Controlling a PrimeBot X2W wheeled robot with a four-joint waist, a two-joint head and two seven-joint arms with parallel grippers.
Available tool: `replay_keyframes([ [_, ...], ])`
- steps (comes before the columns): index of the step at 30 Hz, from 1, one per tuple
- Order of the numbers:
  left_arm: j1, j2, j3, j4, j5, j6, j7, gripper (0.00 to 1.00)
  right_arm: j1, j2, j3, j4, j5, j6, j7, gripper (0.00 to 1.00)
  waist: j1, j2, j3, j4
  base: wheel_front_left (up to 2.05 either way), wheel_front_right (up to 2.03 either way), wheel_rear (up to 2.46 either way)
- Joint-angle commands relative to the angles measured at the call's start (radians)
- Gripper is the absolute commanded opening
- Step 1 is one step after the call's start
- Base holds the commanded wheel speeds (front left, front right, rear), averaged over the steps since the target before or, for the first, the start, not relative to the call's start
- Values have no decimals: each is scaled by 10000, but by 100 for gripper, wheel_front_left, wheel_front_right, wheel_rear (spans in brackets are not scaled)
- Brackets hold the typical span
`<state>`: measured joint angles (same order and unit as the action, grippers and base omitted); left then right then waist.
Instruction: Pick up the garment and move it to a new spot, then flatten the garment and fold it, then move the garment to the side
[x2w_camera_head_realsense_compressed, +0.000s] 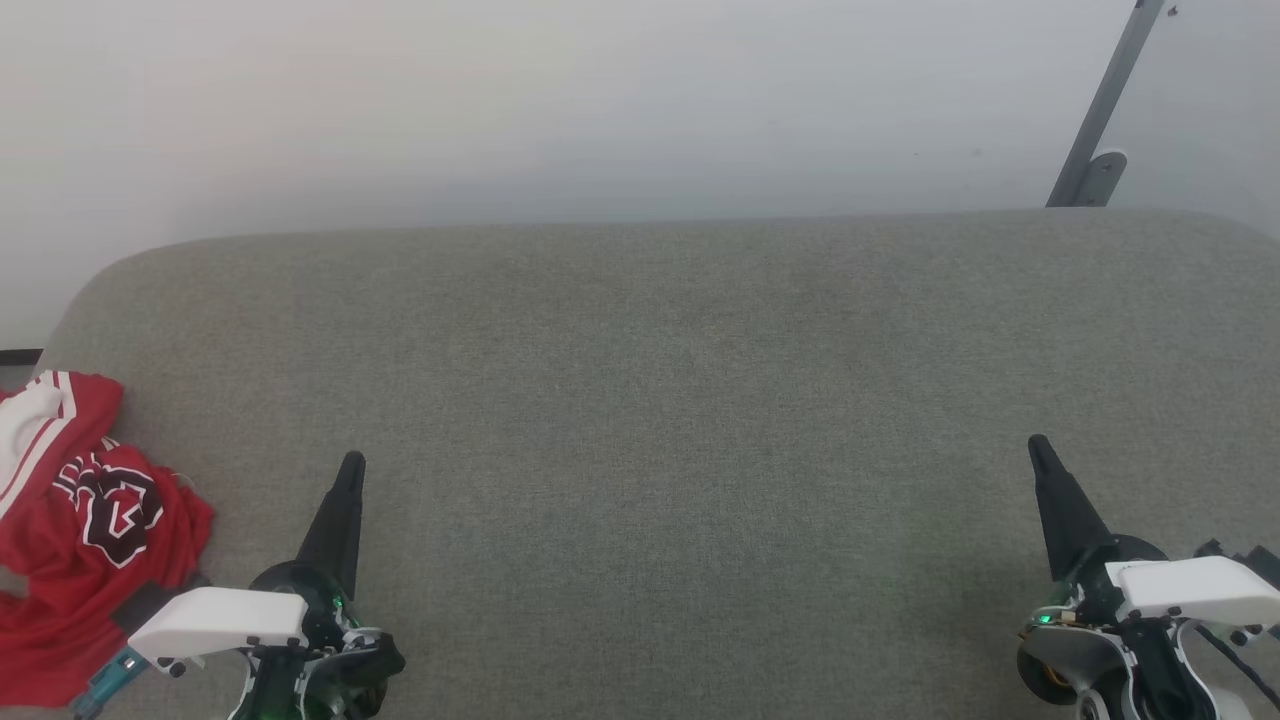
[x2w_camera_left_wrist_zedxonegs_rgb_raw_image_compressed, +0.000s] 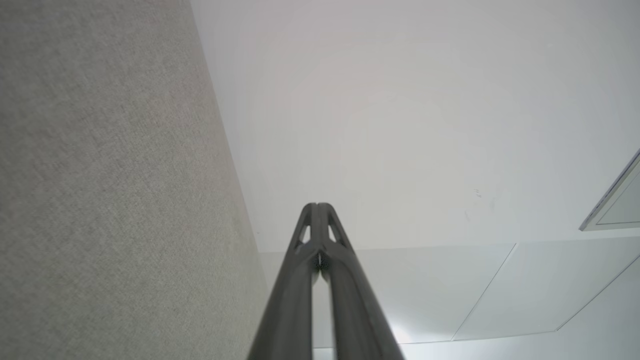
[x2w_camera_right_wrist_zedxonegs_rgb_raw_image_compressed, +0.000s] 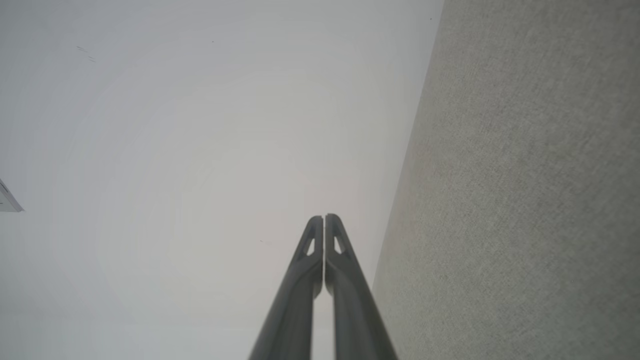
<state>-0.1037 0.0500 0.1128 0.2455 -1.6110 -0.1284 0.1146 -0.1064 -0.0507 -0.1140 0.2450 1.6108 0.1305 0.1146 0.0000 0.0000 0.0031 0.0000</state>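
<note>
Garment (x2w_camera_head_realsense_compressed: 95, 540) is found bunched at the far left edge of the grey padded surface (x2w_camera_head_realsense_compressed: 660, 400), just left of the left gripper (x2w_camera_head_realsense_compressed: 352, 462) and partly cut off by the frame. Nothing is gripped. Fingers of the left gripper are pressed together and pointed away from the robot over bare fabric. The right gripper (x2w_camera_head_realsense_compressed: 1037, 443) is likewise closed tip to tip, well apart at the right side. Both are held low and symmetric, which is judged a rest pose that leaves the centre free as the laydown spot. Pick-up is judged not yet started.

Orientation: the heap is crumpled, so no clean heading can be read. Its long axis is taken as roughly near-to-far in the head view. At the far end a white striped sleeve (x2w_camera_head_realsense_compressed: 35, 425) is seen; the black print (x2w_camera_head_realsense_compressed: 115, 510) is turned up and creased. Collar and hem can't be told. The left arm is judged closer for the grab, and its jaws must be opened first.
</note>
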Motion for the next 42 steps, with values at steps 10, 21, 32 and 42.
replay_keyframes([
  [10, -123, -27, 14, -8, -39, -48, 15, 0, -48, 34, -1, -22, 43, 4, 18, 0, 0, 0, 0, 0, 0, 0, 0],
  [21, -124, -27, 16, -8, -39, -48, 17, 0, -48, 34, -4, -22, 43, 4, 16, 0, 0, 0, 0, 0, 0, 0, 0],
  [32, -124, -26, 16, -8, -39, -48, 17, 0, -48, 34, -3, -22, 43, 4, 16, 0, 0, 0, 0, 0, 0, 0, 0],
  [42, -124, -26, 16, -8, -39, -48, 15, 0, -48, 34, -1, -22, 43, 4, 16, 0, 0, 0, 0, 0, 0, 0, 0],
])
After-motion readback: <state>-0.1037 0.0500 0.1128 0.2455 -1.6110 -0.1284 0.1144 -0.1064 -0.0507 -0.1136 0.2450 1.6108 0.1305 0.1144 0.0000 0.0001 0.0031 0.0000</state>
